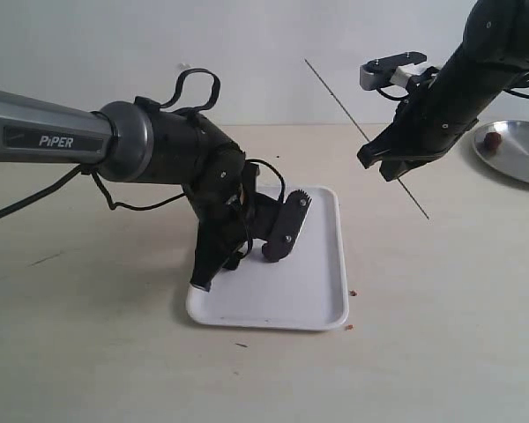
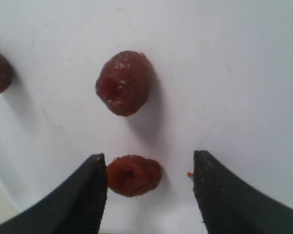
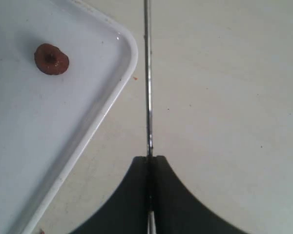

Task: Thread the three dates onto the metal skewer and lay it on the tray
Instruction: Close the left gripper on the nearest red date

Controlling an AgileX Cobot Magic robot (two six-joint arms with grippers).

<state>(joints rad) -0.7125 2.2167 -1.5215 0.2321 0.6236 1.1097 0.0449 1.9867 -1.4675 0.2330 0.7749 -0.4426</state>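
Tray (image 1: 322, 291) lies mid-table in the exterior view, left claw (image 1: 236, 269) low over it. Right claw (image 1: 383, 163) holds the skewer (image 1: 335, 92) slanted in the air, right of the tray.

Left wrist view: jaws wide, one date (image 2: 134, 175) between them, just beside one finger (image 2: 88, 195). Two more dates (image 2: 124, 83) lie beyond on the tray.

Right wrist view: jaws pinched on the skewer, above the table (image 3: 224, 97) beside a tray corner.

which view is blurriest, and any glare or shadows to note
Left wrist view: softest, the dates slightly blurred, each casting a soft shadow on the tray. Right wrist view: sharp, a glint runs along the metal skewer. Exterior view: even light, no harsh shadows.
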